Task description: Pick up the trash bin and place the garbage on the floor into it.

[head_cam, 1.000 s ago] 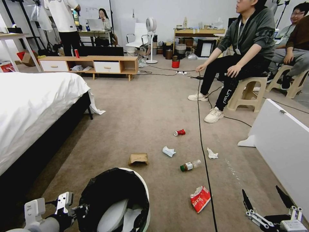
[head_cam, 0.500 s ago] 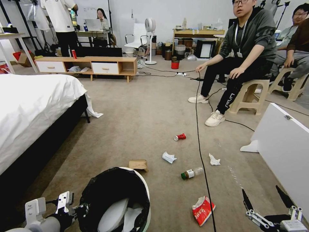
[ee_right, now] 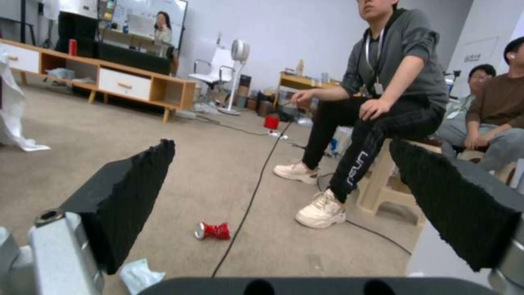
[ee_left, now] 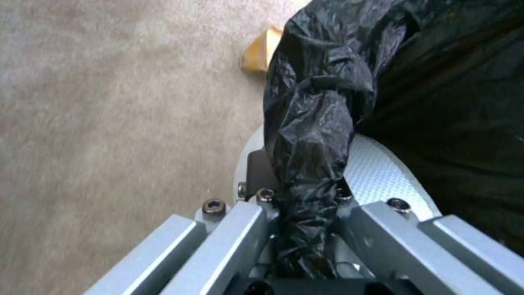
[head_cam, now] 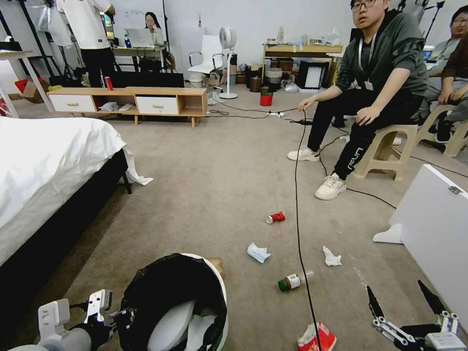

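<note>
The trash bin (head_cam: 222, 285), white with a black bag over its rim, hangs low at my left, and my left gripper (head_cam: 118, 317) is shut on its bag-covered rim (ee_left: 308, 192). White scraps lie inside it. Garbage is scattered on the beige floor (head_cam: 209, 195): a crushed red can (head_cam: 275, 217) (ee_right: 214, 231), two tissues (head_cam: 257, 252) (head_cam: 332, 257), a green-capped bottle (head_cam: 294, 281), a red snack packet (head_cam: 318, 339), and a brown paper bag (head_cam: 217, 264) (ee_left: 262, 51) half hidden behind the bin. My right gripper (head_cam: 402, 298) (ee_right: 281, 147) is open above the carpet, right of the packet.
A black cable (head_cam: 296, 219) runs along the floor through the litter. The bed (head_cam: 44, 161) stands on the left and a white panel (head_cam: 434, 239) on the right. A person sits on a stool (head_cam: 385, 151) ahead. A low cabinet (head_cam: 126, 100) and a small red bin (head_cam: 265, 99) are at the back.
The whole picture has shifted: the litter now lies lower and nearer as the camera advanced. The bin has come up against the paper bag. Both grippers hold as before.
</note>
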